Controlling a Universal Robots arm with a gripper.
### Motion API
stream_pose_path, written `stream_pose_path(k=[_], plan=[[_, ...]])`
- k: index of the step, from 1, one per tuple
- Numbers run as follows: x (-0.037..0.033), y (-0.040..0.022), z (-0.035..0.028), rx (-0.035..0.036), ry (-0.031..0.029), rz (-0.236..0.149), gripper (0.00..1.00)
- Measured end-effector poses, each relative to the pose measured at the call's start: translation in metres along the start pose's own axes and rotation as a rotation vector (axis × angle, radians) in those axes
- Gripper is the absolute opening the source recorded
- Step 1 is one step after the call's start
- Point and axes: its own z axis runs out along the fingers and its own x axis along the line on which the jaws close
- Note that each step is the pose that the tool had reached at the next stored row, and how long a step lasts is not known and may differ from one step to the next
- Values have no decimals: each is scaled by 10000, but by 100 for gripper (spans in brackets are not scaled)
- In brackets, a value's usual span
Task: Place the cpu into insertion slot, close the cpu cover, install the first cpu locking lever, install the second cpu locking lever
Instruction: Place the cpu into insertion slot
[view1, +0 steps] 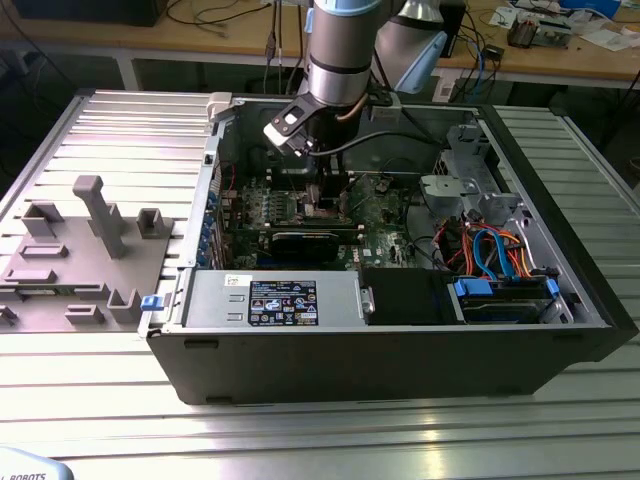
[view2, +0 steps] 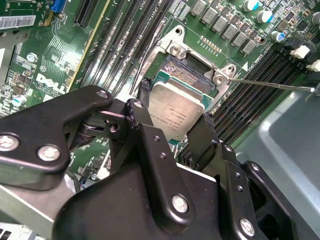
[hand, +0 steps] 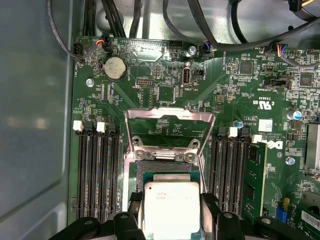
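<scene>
Gripper (view2: 176, 107) of mine is drawn in narrow, its two black fingers (view2: 145, 100) pressed against opposite edges of the cpu (view2: 175, 110). I hold the chip with its silvery top facing up, right over the near part of the insertion socket (hand: 167, 169). In the first wrist view the socket's contact field shows just past the chip's far edge. I cannot tell whether the chip is seated or a little above the contacts.

Beyond the socket the cpu cover (hand: 150, 114) stands swung open on its hinge, and green board shows through its square window. In the second wrist view a thin metal lever (view2: 270, 84) juts out from the socket's corner, away from the frame. Black memory slots (hand: 97, 175) run along both sides of the socket, and a green module (hand: 255, 175) stands in one of them. A coin cell battery (hand: 115, 67) sits farther out on the motherboard (hand: 235, 100).

In the exterior view my arm (view1: 335, 70) reaches down into the open computer case (view1: 400, 350). The case holds the motherboard, a long black card (view1: 305, 245), a labelled power supply (view1: 270, 300) along its near wall, and a drive bay with blue and orange cables (view1: 495, 250) at the exterior view's right. The case lies on a ribbed metal table (view1: 320, 430), with a grey fixture tray (view1: 90, 240) beside it at the exterior view's left.
</scene>
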Motion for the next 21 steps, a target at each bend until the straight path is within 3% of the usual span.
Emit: stream_pose_path(k=[21], plan=[[1, 1, 47, 0, 0, 2, 55]])
